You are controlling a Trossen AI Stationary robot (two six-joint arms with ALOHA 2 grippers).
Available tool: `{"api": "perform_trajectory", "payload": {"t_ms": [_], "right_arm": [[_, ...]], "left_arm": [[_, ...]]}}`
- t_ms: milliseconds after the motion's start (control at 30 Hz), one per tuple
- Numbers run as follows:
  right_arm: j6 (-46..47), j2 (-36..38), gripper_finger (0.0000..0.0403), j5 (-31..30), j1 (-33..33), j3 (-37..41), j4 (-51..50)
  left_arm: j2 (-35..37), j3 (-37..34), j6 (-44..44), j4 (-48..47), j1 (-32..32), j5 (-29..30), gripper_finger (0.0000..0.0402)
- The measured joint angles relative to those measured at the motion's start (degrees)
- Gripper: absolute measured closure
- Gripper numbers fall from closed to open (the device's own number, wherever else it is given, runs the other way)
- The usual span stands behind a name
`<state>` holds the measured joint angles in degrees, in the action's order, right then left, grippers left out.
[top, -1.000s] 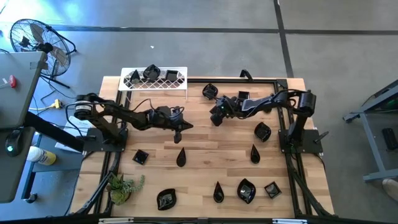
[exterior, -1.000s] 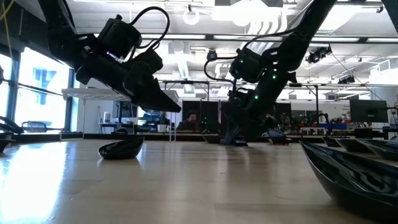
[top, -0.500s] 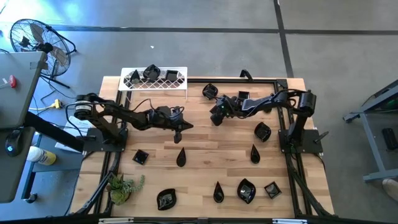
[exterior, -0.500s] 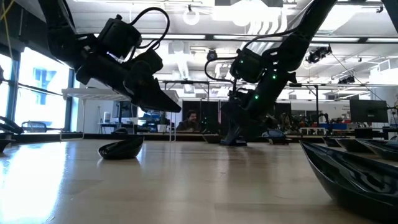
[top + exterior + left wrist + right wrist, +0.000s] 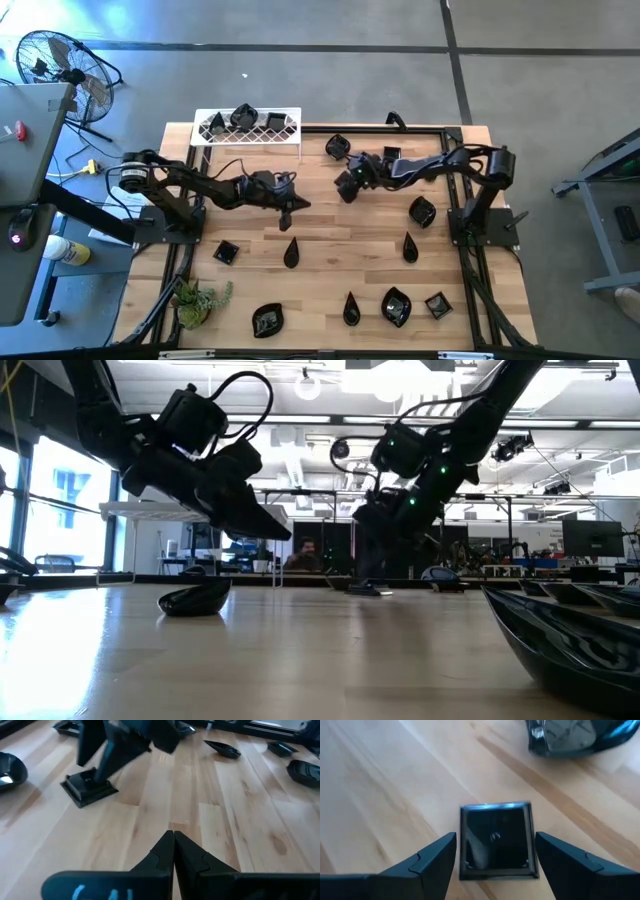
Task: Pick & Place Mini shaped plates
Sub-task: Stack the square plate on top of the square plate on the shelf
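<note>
Several mini shaped plates, small and glossy black, lie scattered on the wooden table. My right gripper hangs open just over a small square plate that lies flat on the wood at the table's far middle. One finger stands on either side of the plate, apart from it. The left wrist view shows the same plate under those fingers. My left gripper hovers shut and holds nothing, left of centre, above the bare wood.
A white lattice rack with three plates on it stands at the far left edge. A leaf-shaped plate lies just beyond my right gripper. Teardrop plates lie mid-table. A green plant stands near left. Bare wood separates the arms.
My right gripper has risen a little off the square plate and tipped slightly, staying open. The plate stays flat on the table where it was.
</note>
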<state>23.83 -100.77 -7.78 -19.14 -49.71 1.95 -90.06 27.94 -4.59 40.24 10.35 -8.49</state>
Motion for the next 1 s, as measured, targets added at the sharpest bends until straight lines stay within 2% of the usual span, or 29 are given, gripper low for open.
{"api": "perform_trajectory", "payload": {"t_ms": [200, 333, 600, 733, 1000], "right_arm": [[1.3, 1.2, 0.0137, 1.2, 0.9, 0.0, 3.0], [3.5, 1.2, 0.0135, -1.4, 0.9, 0.0, -1.3], [4.7, 1.2, 0.0080, -0.7, 0.8, 0.0, -1.0], [3.9, 0.8, 0.0063, -0.7, 0.8, -1.2, -1.1], [-1.6, -4.4, 0.0060, -3.7, 1.0, -2.1, -1.2]], "left_arm": [[0.0, 0.4, 0.2, -2.3, 0.0, -0.1, 0.0401], [0.0, 1.5, 0.2, -5.1, 0.0, -0.1, 0.0401], [0.0, 2.9, 0.2, -6.6, 0.0, -1.5, 0.0401], [0.0, 3.2, 0.2, -7.0, 0.0, -1.6, 0.0401], [0.0, 3.2, 0.2, -7.5, 0.0, -1.6, 0.0401]]}}
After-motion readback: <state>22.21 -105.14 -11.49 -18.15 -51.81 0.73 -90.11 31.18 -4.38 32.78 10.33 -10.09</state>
